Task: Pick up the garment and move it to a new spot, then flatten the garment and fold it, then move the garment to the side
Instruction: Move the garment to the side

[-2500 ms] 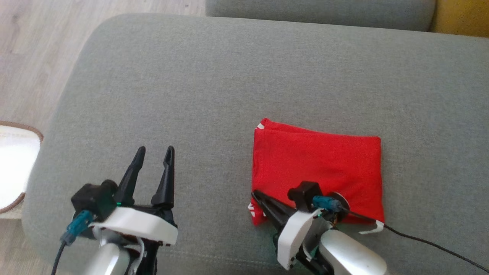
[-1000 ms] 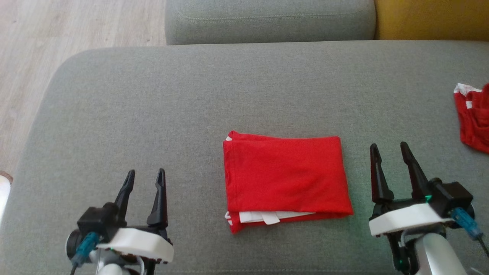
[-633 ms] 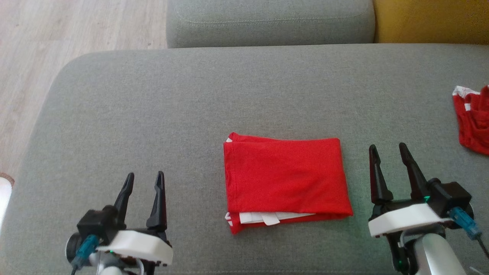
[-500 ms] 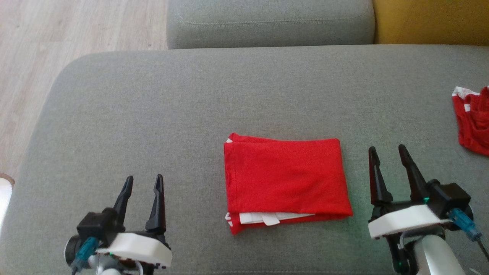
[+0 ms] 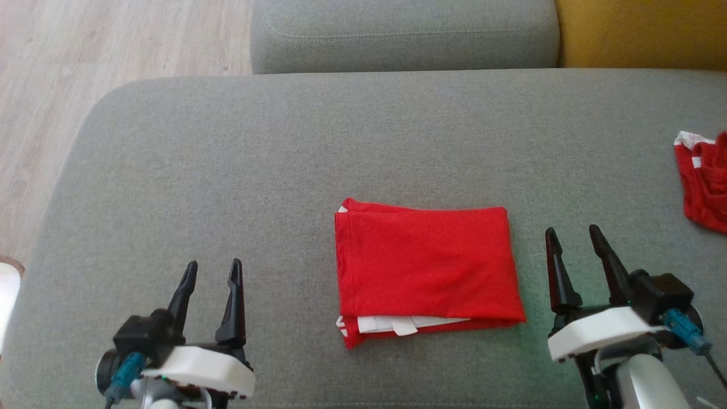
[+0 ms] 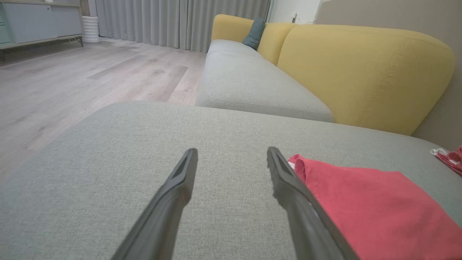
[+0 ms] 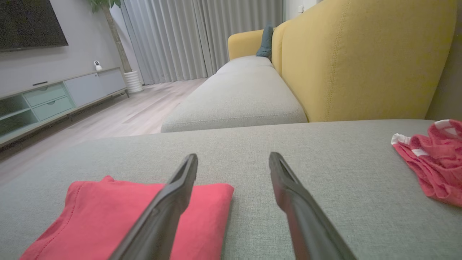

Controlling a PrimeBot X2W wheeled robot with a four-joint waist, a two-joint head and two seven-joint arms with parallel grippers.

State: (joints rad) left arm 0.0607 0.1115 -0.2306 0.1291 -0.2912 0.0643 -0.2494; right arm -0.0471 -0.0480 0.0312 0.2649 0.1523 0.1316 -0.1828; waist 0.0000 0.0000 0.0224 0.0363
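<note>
A red garment (image 5: 426, 267) lies folded into a neat rectangle in the middle of the grey sofa seat (image 5: 284, 159), with white trim showing along its near edge. It also appears in the left wrist view as the garment (image 6: 375, 209) to the right of my fingers, and in the right wrist view as the garment (image 7: 108, 216) at lower left. My left gripper (image 5: 212, 271) hovers open to its left, holding nothing. Right of the cloth, my right gripper (image 5: 571, 236) is open and empty too.
A second crumpled red and white garment (image 5: 704, 182) lies at the far right of the seat, also seen in the right wrist view (image 7: 433, 159). Another grey cushion (image 5: 403, 34) and a yellow backrest (image 5: 642, 31) sit behind. Wooden floor (image 5: 45, 85) lies to the left.
The right gripper has let go of the folded garment and pulled away to its right. The camera has shifted, bringing the second garment into view. Only the right gripper has drifted slightly nearer over the last second.
</note>
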